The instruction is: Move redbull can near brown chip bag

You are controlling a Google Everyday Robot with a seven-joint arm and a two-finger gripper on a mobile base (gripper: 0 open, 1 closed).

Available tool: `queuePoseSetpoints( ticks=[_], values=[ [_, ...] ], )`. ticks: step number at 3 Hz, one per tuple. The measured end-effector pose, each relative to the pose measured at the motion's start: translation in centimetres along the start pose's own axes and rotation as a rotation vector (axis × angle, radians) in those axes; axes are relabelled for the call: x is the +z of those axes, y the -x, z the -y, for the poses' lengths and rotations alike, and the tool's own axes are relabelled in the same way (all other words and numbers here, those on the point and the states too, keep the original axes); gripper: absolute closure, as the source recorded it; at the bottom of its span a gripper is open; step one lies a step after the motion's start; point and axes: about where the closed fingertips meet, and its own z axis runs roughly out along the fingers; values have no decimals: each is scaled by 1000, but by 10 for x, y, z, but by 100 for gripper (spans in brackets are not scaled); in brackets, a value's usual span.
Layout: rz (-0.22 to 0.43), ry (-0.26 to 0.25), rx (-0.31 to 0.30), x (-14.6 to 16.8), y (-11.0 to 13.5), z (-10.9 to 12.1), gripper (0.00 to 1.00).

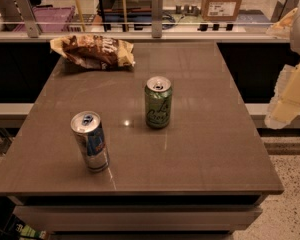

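Silver redbull can (90, 141) front-left; brown chip bag (92, 51) rear-left; fingers (285, 111) far right (fully open).

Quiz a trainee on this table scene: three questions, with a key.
1. True or false: the redbull can touches the chip bag.
2. Where is the claw? A) over the bag B) beyond the right edge of the table, away from every item C) around the redbull can
3. What colour is the other can?
Key: 1 false; 2 B; 3 green.
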Motion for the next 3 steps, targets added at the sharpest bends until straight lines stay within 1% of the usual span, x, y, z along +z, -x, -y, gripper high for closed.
queuePoseSetpoints(
  ticks=[1,2,3],
  values=[
    [0,0,0,0,0,0,0],
    [28,8,5,-5,12,-7,0],
    [81,18,7,-9,22,-15,0]
  ],
)
